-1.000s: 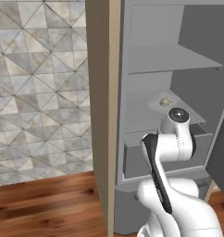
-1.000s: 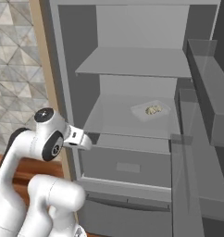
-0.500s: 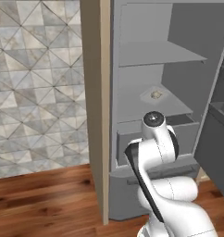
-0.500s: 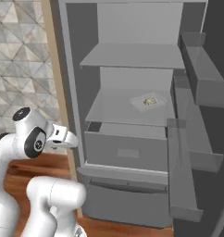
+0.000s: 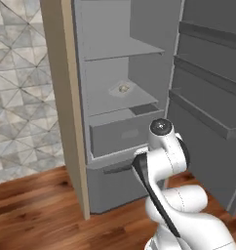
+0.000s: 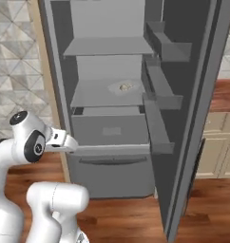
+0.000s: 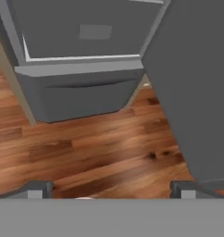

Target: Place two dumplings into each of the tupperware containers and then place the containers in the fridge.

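We see the fridge (image 5: 120, 117) standing open, its door (image 6: 193, 95) swung out to the right with its shelf bins facing inward. On the middle shelf (image 6: 100, 95) sits one tupperware container (image 6: 124, 87), a pale shallow tray whose edges we can barely separate from the grey shelf. In the left base view the same tupperware container (image 5: 122, 89) shows toward the back of that shelf. Inside it we make out a small mottled lump or lumps, the dumplings (image 6: 125, 87), but they are too small and blurred for us to count. Below the shelf the drawer (image 5: 121, 135) is open, and beneath it a lower grey front panel (image 7: 81, 95) meets the wooden floor (image 7: 95, 148).

The arm (image 5: 164, 161) stands folded in front of the fridge, well apart from the container. In the hand view the gripper (image 7: 109, 190) points down at the floor and the foot of the fridge; its two fingertips (image 7: 36, 190) are mostly cut off by the bottom edge, yet they sit far apart with bare floor between them, so we take the jaws to be spread wide and holding nothing. In the left base view the hand itself is mostly hidden behind the arm's own links.
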Available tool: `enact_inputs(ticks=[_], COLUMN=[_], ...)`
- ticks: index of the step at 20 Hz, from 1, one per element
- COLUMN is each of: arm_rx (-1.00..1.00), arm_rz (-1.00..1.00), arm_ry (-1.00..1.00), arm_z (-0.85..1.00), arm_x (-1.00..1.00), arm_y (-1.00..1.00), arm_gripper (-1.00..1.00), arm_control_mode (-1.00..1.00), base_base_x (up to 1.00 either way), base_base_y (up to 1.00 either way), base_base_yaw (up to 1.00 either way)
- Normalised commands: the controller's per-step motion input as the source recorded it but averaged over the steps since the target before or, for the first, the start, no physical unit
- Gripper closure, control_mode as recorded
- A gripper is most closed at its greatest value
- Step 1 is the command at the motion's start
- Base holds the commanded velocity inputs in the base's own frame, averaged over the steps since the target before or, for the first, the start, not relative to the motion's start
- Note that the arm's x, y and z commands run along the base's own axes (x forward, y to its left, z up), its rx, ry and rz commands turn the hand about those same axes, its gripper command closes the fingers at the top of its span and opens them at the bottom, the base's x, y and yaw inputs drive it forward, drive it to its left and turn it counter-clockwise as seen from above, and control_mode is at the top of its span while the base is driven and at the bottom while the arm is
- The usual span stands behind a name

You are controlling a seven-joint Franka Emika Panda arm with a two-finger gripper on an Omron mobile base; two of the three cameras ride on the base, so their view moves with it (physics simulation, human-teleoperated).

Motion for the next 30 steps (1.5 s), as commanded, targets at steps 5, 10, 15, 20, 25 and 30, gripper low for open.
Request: enact_inputs(ticks=[5, 10, 15, 20, 25, 30], arm_rx=[0.0, 0.0, 0.0, 0.0, 0.0, 0.0], arm_rz=[0.0, 0.0, 0.0, 0.0, 0.0, 0.0], arm_ry=[0.0, 0.0, 0.0, 0.0, 0.0, 0.0], arm_z=[0.0, 0.0, 0.0, 0.0, 0.0, 0.0], arm_x=[0.0, 0.0, 0.0, 0.0, 0.0, 0.0], arm_y=[0.0, 0.0, 0.0, 0.0, 0.0, 0.0], arm_gripper=[-1.0, -1.0, -1.0, -1.0, -1.0, -1.0], arm_control_mode=[1.0, 1.0, 1.0, 1.0, 1.0, 1.0], base_base_x=[-0.62, -1.0, -0.71, -0.22, -0.23, -0.13], base_base_y=[0.0, 0.0, 0.12, 0.17, 0.07, 0.07], base_base_yaw=[-0.53, -0.43, -0.33, -0.15, -0.46, -0.52])
